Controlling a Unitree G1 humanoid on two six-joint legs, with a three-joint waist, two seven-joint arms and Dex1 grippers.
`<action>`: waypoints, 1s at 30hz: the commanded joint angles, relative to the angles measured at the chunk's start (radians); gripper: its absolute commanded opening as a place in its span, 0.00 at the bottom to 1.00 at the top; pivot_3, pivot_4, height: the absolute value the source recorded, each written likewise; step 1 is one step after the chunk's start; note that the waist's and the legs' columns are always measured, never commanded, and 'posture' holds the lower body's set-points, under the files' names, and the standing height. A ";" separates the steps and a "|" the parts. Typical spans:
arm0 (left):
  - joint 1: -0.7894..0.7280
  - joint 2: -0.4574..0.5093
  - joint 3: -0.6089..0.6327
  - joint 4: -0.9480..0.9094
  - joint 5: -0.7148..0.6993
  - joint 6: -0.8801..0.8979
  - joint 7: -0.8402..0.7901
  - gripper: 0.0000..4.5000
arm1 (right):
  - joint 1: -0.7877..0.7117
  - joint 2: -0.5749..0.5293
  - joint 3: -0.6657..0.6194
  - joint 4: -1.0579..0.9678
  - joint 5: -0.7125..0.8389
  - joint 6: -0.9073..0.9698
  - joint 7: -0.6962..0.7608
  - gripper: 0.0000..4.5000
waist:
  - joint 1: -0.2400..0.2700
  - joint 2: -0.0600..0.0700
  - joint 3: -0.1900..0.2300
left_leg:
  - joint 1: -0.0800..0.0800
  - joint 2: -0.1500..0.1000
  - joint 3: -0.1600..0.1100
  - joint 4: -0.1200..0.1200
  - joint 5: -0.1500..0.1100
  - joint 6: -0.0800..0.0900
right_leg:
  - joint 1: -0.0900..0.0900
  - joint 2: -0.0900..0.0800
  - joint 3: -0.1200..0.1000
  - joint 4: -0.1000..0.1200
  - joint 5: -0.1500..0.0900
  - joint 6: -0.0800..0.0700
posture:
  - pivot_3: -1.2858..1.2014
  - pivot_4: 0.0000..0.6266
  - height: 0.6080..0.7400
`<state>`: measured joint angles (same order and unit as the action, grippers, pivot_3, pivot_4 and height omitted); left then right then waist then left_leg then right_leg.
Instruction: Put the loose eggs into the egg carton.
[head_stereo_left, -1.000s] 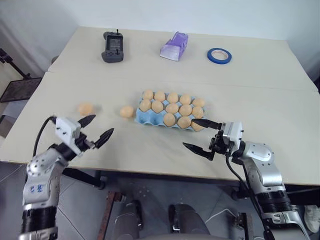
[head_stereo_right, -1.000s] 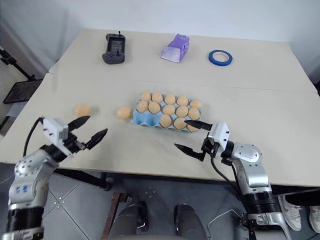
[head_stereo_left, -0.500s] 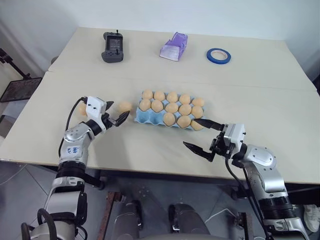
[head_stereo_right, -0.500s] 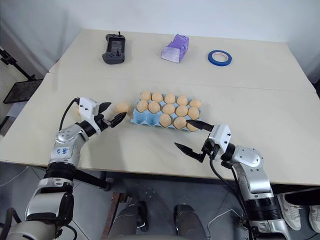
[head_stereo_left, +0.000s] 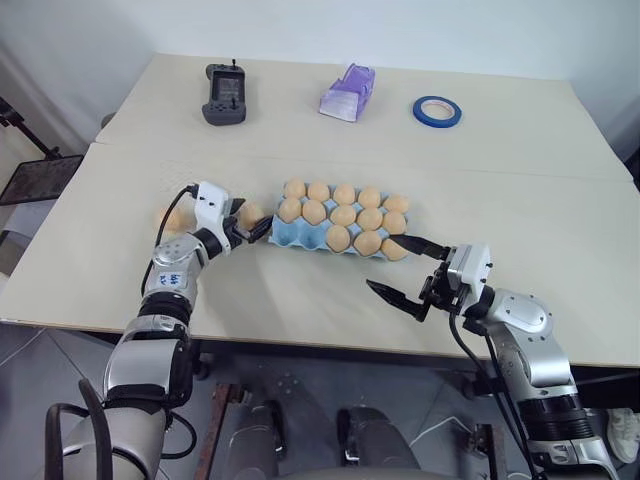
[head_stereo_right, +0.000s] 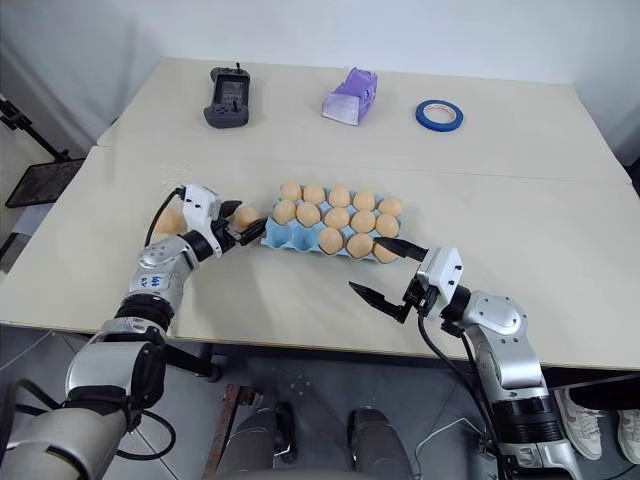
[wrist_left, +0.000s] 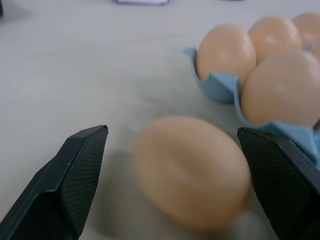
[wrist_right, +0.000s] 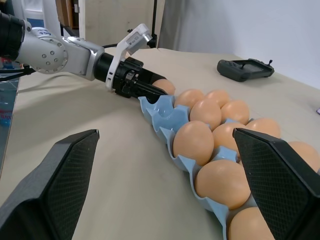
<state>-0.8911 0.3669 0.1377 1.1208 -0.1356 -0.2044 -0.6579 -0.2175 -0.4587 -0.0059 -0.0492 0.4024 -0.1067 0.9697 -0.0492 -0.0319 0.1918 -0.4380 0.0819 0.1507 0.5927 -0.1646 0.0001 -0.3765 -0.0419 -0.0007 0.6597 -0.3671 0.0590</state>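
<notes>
Fingers of the left tool (wrist_left: 172, 165) were spread around an egg (wrist_left: 192, 170) beside the carton (head_stereo_left: 300, 236); the right tool (head_stereo_left: 405, 270) was held open.

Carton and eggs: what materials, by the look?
Carton: likely moulded pulp, matte light blue, with thin, soft-edged cup walls. Eggs: smooth, pale orange-tan, with a faint sheen; real shell or plastic, cannot tell. The loose egg between the open left gripper's fingers looks the same.
</notes>
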 joint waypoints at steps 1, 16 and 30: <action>-0.026 -0.018 -0.011 0.030 0.018 -0.020 -0.011 0.97 | 0.004 -0.004 -0.016 -0.044 0.008 -0.003 -0.011 1.00 | 0.001 0.000 0.000 | 0.000 0.000 0.000 0.000 0.000 0.000 | 0.000 0.000 0.000 0.000 0.000 0.000 | 0.52 0.24 1.00; 0.085 0.008 0.055 -0.255 -0.081 -0.045 -0.121 0.50 | 0.012 0.000 -0.011 -0.045 0.001 -0.008 -0.030 1.00 | 0.002 0.000 0.000 | 0.000 0.001 0.000 0.001 0.000 0.000 | 0.000 0.000 0.000 0.001 0.000 0.000 | 0.52 0.24 1.00; 0.139 -0.037 -0.134 -0.531 -0.078 0.125 -0.304 0.50 | -0.008 0.000 -0.012 -0.042 -0.003 0.003 -0.040 1.00 | 0.014 0.000 0.000 | 0.001 0.000 0.000 0.002 0.001 0.000 | 0.001 0.000 0.001 0.002 0.000 0.000 | 0.52 0.24 1.00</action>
<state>-0.7283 0.3324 0.0095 0.5891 -0.2207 -0.0725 -0.9575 -0.2144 -0.4580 -0.0046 -0.0547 0.3949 -0.1020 0.9388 -0.0350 -0.0319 0.1918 -0.4374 0.0820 0.1508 0.5951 -0.1641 -0.0002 -0.3753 -0.0417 0.0002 0.6613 -0.3670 0.0591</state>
